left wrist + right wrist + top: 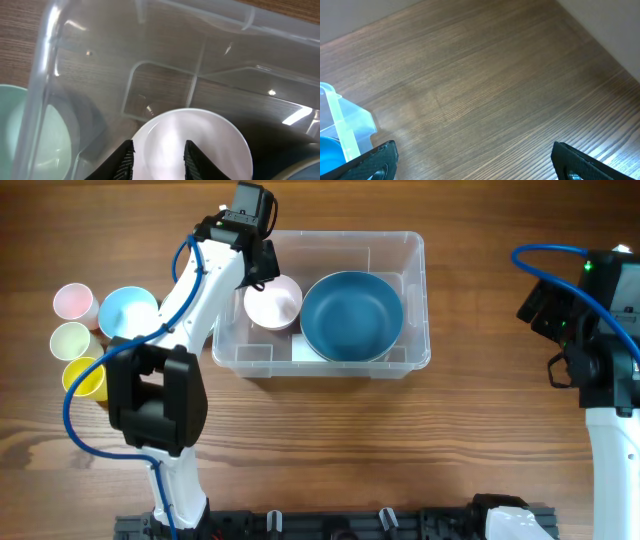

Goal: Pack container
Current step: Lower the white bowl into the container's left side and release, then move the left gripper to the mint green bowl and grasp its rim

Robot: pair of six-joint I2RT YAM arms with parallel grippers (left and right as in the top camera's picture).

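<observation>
The clear container (418, 300) stands at the table's middle with a big dark-blue bowl (352, 315) in its right part and a small pink bowl (273, 302) in its left. My left gripper (262, 265) reaches over the container's back-left corner, above the pink bowl. In the left wrist view its fingers (125, 162) stand apart over the pink bowl (210, 145), which rests inside the container wall (40, 90); the gripper (159, 160) is open. My right gripper (472, 160) is wide open over bare wood, well right of the container's corner (345, 125).
Left of the container stand a light-blue bowl (127, 310) and three cups: pink (73, 302), pale green (70, 340) and yellow (84, 377). The left arm's base (230, 523) sits in front of them. The right arm (600, 360) stands at the table's right edge.
</observation>
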